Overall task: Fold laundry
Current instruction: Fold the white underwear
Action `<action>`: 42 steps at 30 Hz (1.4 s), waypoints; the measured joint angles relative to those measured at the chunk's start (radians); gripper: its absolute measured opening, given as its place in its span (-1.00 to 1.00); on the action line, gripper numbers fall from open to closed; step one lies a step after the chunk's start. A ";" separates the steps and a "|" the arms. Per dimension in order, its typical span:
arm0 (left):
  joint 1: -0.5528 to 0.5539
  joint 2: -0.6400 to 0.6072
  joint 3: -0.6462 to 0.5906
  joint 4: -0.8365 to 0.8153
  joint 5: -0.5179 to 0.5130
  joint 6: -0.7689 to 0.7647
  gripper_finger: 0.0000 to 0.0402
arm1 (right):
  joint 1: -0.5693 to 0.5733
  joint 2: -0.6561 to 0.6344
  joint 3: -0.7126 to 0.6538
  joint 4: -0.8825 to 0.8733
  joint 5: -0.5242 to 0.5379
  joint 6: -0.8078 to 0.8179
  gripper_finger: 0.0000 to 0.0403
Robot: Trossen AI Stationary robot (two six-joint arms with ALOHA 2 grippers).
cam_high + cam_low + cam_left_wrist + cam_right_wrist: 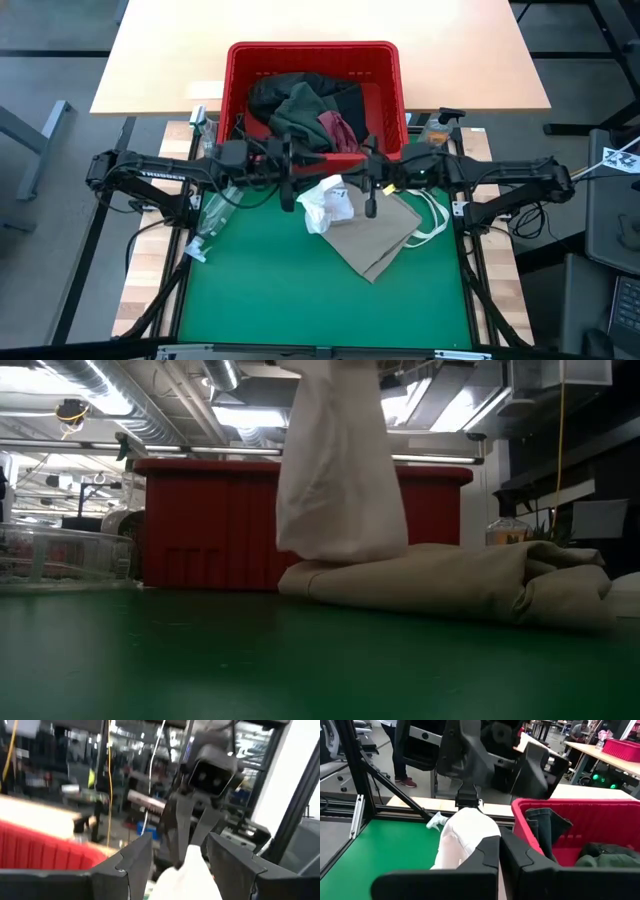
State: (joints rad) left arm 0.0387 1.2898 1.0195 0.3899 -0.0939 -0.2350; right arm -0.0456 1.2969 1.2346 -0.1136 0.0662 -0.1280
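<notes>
Above the green table (300, 300), just in front of the red basket (312, 55), the right arm holds up a white garment (328, 205) over the tan top (375, 240). The right fingers (497, 865) are pinched shut on it; the left fingers (235, 865) stand apart and empty near the held end. To fold cleanly, I'd regrip left before spreading.
</notes>
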 joint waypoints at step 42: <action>-0.027 0.000 0.000 -0.190 0.088 -0.200 -0.94 | 0.000 0.058 0.003 0.062 0.011 -0.007 -1.00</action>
State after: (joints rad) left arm 0.0113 1.2900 1.0195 0.2002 -0.0059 -0.4355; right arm -0.0456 1.3544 1.2379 -0.0517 0.0776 -0.1352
